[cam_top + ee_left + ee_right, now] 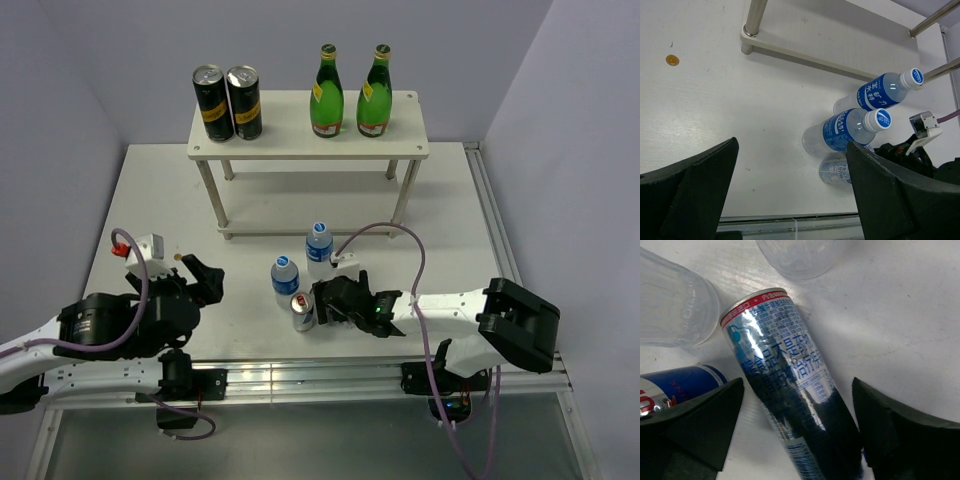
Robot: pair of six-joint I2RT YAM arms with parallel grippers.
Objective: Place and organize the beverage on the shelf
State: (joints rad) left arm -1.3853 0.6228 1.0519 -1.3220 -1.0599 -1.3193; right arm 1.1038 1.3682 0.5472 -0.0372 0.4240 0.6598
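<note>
Two green glass bottles [326,80] [375,80] stand on the white shelf's top board [300,135]. Two blue-labelled water bottles [318,245] [285,278] stand on the table in front of it, also in the left wrist view [880,92] [847,129]. My right gripper [795,390] is open, its jaws either side of a slim silver can [775,350] lying on its side without touching it. A second silver can [675,382] [302,313] stands just left of it. My left gripper [200,280] [795,200] is open and empty, well left of the drinks.
Two taller black cans with gold bands [212,102] [244,100] stand on the left of the top board. The lower board [310,225] shows behind the water bottles. A small gold coin-like spot [672,60] lies on the table. A metal rail [300,375] runs along the near edge.
</note>
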